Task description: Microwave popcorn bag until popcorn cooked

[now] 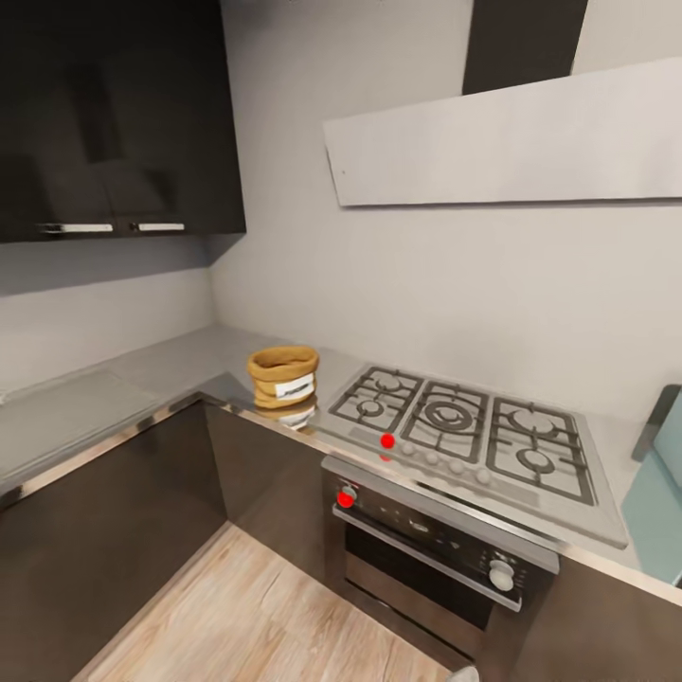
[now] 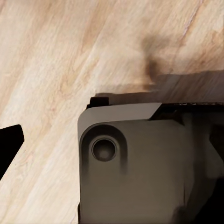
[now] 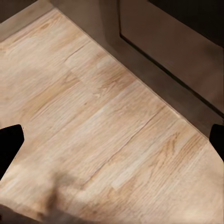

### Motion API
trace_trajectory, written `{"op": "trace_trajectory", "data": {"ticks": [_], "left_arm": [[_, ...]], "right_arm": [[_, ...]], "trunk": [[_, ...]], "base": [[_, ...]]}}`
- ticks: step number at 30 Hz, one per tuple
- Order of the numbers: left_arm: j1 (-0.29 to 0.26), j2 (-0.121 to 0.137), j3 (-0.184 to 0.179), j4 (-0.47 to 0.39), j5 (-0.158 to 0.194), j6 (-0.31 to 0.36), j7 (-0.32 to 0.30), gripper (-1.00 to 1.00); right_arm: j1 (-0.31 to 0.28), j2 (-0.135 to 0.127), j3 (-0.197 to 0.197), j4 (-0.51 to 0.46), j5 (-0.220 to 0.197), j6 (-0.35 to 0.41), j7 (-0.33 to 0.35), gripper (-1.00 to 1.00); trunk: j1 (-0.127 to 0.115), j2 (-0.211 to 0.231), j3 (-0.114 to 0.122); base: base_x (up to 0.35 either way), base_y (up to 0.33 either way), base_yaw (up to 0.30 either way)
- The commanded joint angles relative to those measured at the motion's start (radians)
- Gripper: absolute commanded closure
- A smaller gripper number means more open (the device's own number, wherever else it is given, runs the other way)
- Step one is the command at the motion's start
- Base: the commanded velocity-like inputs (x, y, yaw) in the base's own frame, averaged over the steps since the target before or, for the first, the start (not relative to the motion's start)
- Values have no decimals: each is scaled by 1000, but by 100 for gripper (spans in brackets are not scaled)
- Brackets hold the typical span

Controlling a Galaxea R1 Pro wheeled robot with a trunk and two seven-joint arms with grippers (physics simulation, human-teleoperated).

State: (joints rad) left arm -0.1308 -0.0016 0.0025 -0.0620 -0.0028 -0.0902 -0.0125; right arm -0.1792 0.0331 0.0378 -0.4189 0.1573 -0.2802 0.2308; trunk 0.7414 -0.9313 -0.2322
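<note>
The bag (image 1: 282,376) is seen in the head view upright on the countertop (image 1: 114,388), near the inner corner of the L-shaped run and just beside the hob (image 1: 474,426), apart from it. Its rolled rim is at the top and its white label faces the room. A faint reflection of it is cast on the steel below. Beneath the hob an oven (image 1: 426,559) is set into the dark cabinets, with white knobs and two red dots on the front edge. Above are mounted a dark wall cabinet (image 1: 114,114) and a grey hood (image 1: 502,142). A pale blue-green object (image 1: 660,483) is cut off by the right edge and cannot be identified with certainty.

The wood floor (image 3: 93,130) is shown in both wrist views. In the right wrist view a dark cabinet base (image 3: 177,51) is added along one side, with black fingertips (image 3: 9,144) at the two opposite edges, wide apart, nothing between them. In the left wrist view a grey robot part (image 2: 140,163) with a round recess covers much of the floor (image 2: 70,56); one black fingertip (image 2: 9,144) is seen at an edge, the other is hidden, so the left claw's opening cannot be told.
</note>
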Motion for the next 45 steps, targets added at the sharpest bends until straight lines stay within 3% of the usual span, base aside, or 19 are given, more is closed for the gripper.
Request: {"op": "trace_trajectory", "data": {"ticks": [1,10,17,36,45], "left_arm": [[0,0,0,1,0,-3,-1,-100],[0,-1,-1,2,-3,-3,-1,-100],[-1,-1,0,1,1,-3,-1,-100],[-1,0,0,2,-3,-3,-1,-100],[-1,-3,-2,2,-7,-3,-1,-100]], "right_arm": [[-1,0,-3,0,10,-4,0,-100],[0,1,-3,0,10,-4,0,-100],[-1,1,-3,0,10,-4,0,-100],[0,1,-2,0,10,-4,0,-100],[0,1,-2,0,10,-4,1,-100]], "trunk": [[-4,6,2],[-38,69,30],[-50,90,40],[-123,223,99],[-157,286,127]], "base": [[-8,338,0],[-1,322,0],[35,45,0],[212,113,0],[12,115,0]]}}
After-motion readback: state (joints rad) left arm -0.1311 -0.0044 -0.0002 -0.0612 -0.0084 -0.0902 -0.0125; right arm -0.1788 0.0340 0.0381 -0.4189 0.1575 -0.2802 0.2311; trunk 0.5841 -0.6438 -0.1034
